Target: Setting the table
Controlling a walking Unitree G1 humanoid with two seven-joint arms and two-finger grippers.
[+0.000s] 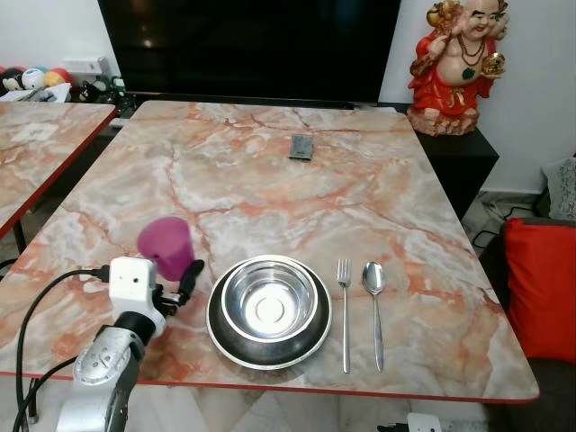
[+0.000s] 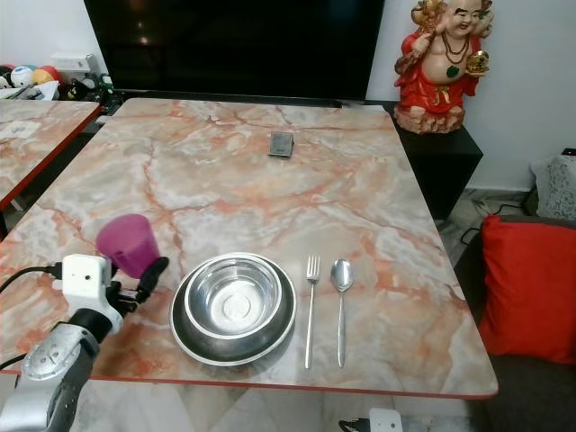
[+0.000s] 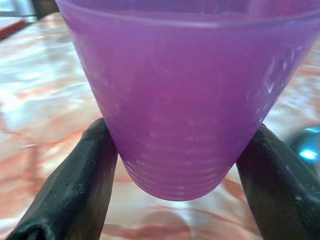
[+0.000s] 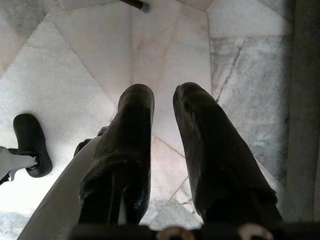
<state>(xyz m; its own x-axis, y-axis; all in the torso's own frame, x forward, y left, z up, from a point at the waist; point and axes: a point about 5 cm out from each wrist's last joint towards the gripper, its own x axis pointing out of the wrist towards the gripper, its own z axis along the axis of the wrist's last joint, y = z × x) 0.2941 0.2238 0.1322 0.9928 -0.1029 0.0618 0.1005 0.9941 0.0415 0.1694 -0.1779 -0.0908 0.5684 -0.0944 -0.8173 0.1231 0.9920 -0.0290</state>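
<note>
At the lower left of the head view, the left gripper grips a purple plastic cup, one black finger pressed against each side near its base; the cup is tilted and sits above the marble table, just left of the place setting. At lower centre, a steel bowl sits inside a dark plate. Right of them lie a fork and a spoon. To place the cup well, level it upright, lower it beside the plate, then release. The right gripper hangs over floor tiles, its fingers nearly together around nothing.
</note>
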